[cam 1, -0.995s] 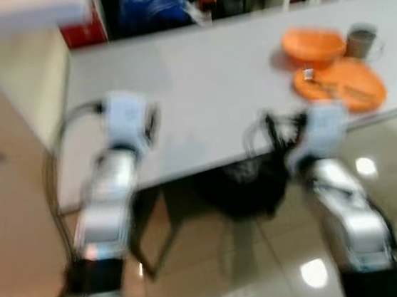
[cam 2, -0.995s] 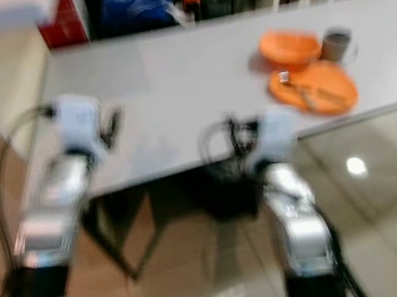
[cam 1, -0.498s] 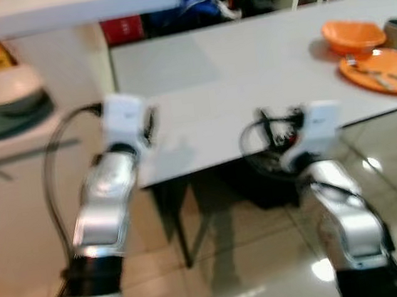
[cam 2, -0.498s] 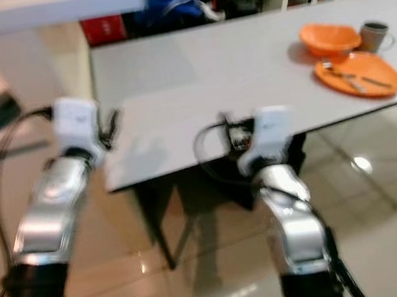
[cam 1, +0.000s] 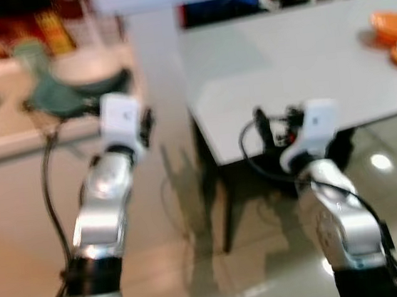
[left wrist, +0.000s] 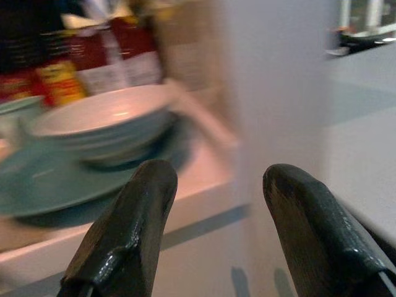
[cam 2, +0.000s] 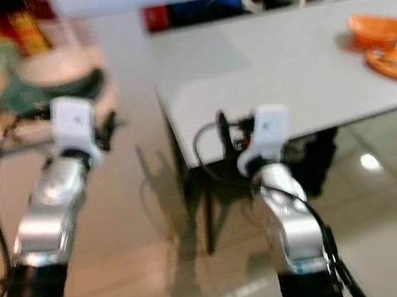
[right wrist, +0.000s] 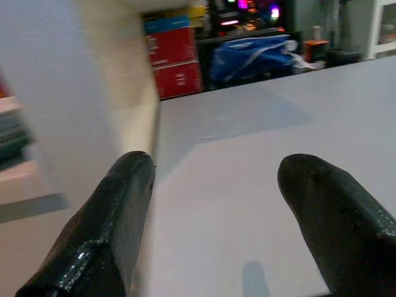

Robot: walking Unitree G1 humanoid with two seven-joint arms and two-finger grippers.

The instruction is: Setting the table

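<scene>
Swung leftward since before, both arms reach forward, jaws apart, toward a seemingly stacked bowl (left wrist: 102,120).

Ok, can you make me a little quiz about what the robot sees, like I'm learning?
1. True or false: the white bowl sits on a green plate.
2. Which colour are the dishes at the far right of the grey table? A) blue B) orange C) black
3. Fill in: the fingers of the left gripper are spread ____, with nothing between them.

Key: 1 true. 2 B. 3 open. The right gripper is open too, facing the table top.
</scene>
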